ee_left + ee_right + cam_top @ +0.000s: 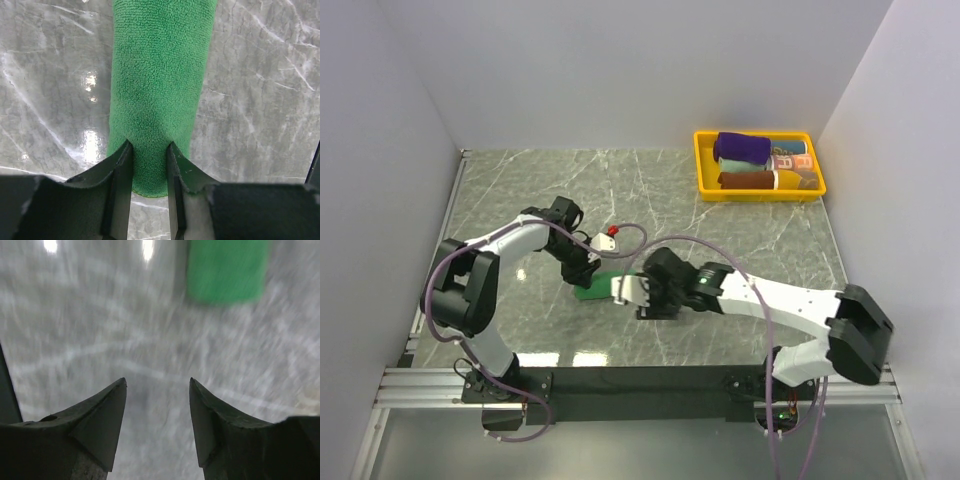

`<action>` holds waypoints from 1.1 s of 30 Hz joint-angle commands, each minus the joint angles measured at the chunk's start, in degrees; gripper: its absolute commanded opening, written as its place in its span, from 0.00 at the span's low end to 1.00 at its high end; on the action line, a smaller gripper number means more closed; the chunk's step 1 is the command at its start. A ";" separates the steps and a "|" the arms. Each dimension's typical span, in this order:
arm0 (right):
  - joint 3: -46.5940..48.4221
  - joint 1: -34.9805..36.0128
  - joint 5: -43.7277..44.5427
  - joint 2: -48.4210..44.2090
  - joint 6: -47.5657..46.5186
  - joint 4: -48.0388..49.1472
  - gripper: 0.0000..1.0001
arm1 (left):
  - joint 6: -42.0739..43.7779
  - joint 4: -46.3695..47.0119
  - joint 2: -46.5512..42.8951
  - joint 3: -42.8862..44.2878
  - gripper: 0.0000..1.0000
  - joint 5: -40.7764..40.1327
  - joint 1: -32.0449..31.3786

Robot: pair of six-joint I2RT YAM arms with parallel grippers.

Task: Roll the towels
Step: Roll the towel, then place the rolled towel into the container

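With left tool, clamping onto the near end of the green towel, pressing both fingers into the pile and denting it. Viewing from the left wrist, seeing it as a flat folded strip lying on the desk, running away from the fingers toward 12 o'clock and passing out of view at the top edge. Looking from above, finding the same strip slightly toward 7 o'clock of the desk's middle, mostly hidden beneath the two wrists.

Holding right tool with jaws apart and nothing between them, hovering over the bare marble-patterned surface just beside the strip at its 3 o'clock. Looking through the right wrist, with everything blurred, catching one end of the green strip up at 1 o'clock, clear of the fingertips.

Spotting the purple towel far off toward 1 o'clock of the desk, rolled and resting inside the yellow tray, on its far side and to the left, touching other rolled cloths packed alongside. Placing that tray well apart from both tools.
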 commanded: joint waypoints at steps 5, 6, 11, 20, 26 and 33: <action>9.02 8.04 9.02 9.38 6.09 12.66 0.60 | 0.35 -3.96 5.88 -1.58 0.28 0.06 -0.04; 8.76 8.92 10.42 10.27 6.09 13.55 0.60 | 0.43 -4.31 6.41 -1.14 0.28 0.23 0.05; 9.72 11.30 14.74 14.75 6.18 17.68 0.60 | 0.70 -4.66 7.90 -0.26 0.28 0.76 0.75; 12.53 11.04 16.06 20.03 6.79 20.86 0.65 | 1.05 -5.89 10.37 2.20 0.28 2.34 2.77; 14.46 8.49 14.39 23.10 6.35 20.77 0.71 | 1.93 -7.13 11.68 3.78 0.28 2.61 3.92; 17.89 6.11 12.90 26.89 5.39 20.24 0.72 | 1.84 -7.04 12.83 4.22 0.28 2.43 4.18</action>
